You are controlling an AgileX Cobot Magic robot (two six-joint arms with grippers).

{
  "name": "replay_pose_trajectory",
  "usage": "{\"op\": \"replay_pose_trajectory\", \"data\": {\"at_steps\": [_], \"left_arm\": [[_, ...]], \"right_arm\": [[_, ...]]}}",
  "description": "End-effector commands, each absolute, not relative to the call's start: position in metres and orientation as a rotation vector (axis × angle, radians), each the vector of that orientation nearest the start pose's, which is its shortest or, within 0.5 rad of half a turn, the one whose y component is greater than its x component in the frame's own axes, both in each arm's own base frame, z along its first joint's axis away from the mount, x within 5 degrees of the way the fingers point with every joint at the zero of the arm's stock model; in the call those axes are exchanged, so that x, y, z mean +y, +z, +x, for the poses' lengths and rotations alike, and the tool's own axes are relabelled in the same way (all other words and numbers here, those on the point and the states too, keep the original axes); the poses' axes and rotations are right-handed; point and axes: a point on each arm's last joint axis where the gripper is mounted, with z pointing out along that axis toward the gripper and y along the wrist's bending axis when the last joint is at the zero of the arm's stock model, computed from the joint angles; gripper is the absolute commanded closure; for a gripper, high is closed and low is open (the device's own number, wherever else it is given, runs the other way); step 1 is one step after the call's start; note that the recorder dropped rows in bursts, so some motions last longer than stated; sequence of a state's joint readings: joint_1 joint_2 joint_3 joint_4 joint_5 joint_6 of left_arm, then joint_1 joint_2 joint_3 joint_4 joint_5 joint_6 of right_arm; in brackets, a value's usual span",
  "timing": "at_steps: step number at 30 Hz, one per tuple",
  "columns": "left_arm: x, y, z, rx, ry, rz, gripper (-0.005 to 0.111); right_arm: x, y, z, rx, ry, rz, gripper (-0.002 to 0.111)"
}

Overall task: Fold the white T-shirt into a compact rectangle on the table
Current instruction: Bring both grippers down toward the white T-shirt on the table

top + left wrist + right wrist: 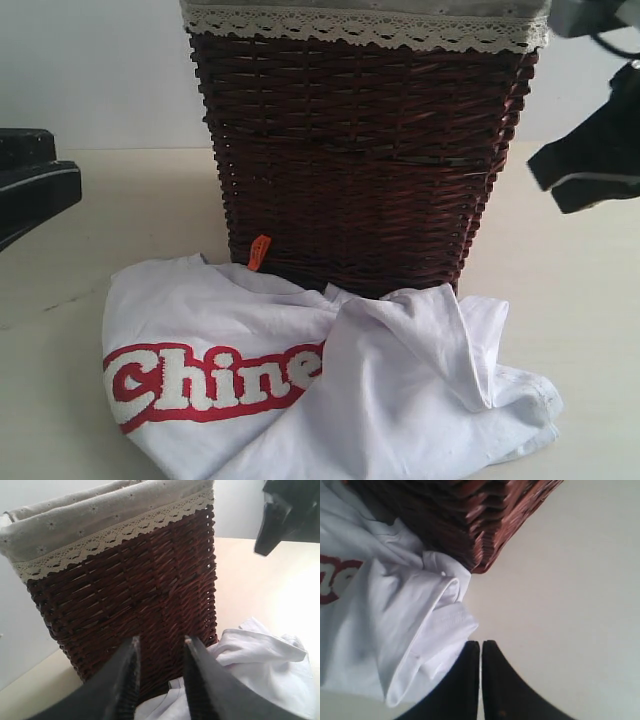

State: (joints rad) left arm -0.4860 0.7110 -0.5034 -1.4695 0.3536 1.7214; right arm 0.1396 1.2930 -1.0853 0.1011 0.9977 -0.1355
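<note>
White T-shirt (330,390) lies rumpled; right arm (590,160) hovers beside it, jaws together.

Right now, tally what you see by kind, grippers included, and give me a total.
white T-shirt: 1
wicker basket: 1
grippers: 2 (left gripper, right gripper)
Total: 4

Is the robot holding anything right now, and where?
Nothing is held. The left gripper is open and empty; the right gripper is shut on nothing, off the white T-shirt.
</note>
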Motion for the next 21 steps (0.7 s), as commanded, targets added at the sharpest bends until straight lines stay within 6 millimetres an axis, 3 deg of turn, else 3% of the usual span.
{"op": "replay_pose_trajectory", "data": {"at_steps": [1,9,12,15,18,21], "left_arm": [[-0.098,0.314,0.115,1.523,-0.507,0.854,0.076],[-0.098,0.314,0.115,1.525,-0.509,0.852,0.076],[-0.098,0.314,0.115,1.525,-0.509,0.852,0.076],[-0.098,0.314,0.115,1.525,-0.509,0.852,0.076],[-0.100,0.307,0.119,1.560,-0.509,0.864,0.076],[-0.104,0.289,0.125,1.641,-0.530,0.881,0.076]], "right_arm": [[0.045,0.279,0.286,2.632,0.091,-0.309,0.105],[0.051,0.229,0.340,2.495,0.079,-0.267,0.105],[0.054,0.218,0.353,2.436,0.103,-0.240,0.105],[0.054,0.202,0.357,2.469,0.060,-0.339,0.105],[0.052,0.199,0.357,2.475,0.002,-0.407,0.105],[0.050,0.215,0.356,2.411,-0.018,-0.371,0.105]]}}
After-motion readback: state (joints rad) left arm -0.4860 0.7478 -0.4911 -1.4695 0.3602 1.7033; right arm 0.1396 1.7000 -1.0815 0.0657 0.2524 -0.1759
